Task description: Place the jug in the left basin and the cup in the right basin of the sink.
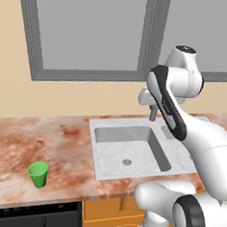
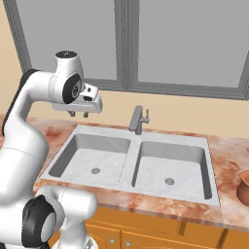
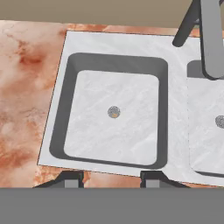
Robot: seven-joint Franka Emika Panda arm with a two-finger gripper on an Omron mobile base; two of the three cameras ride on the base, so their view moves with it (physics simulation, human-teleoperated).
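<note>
The green cup (image 1: 38,174) stands upright on the marbled counter, well left of the sink (image 2: 136,138). At the right edge of the right base view, the brown jug (image 2: 244,185) sits on the counter beyond the sink and is partly cut off. The left basin (image 2: 92,158) (image 3: 114,114) and the right basin (image 2: 170,165) (image 3: 209,124) hold nothing. My gripper (image 2: 79,115) (image 3: 111,179) hangs high over the left basin, pointing down. It is open, with nothing between its fingertips.
The grey faucet (image 2: 138,119) (image 3: 211,39) rises at the back between the two basins. A grey-framed window (image 2: 131,44) spans the wall behind. A dark appliance top (image 1: 30,218) sits under the counter edge below the cup. My own arm hides the right basin in the left base view.
</note>
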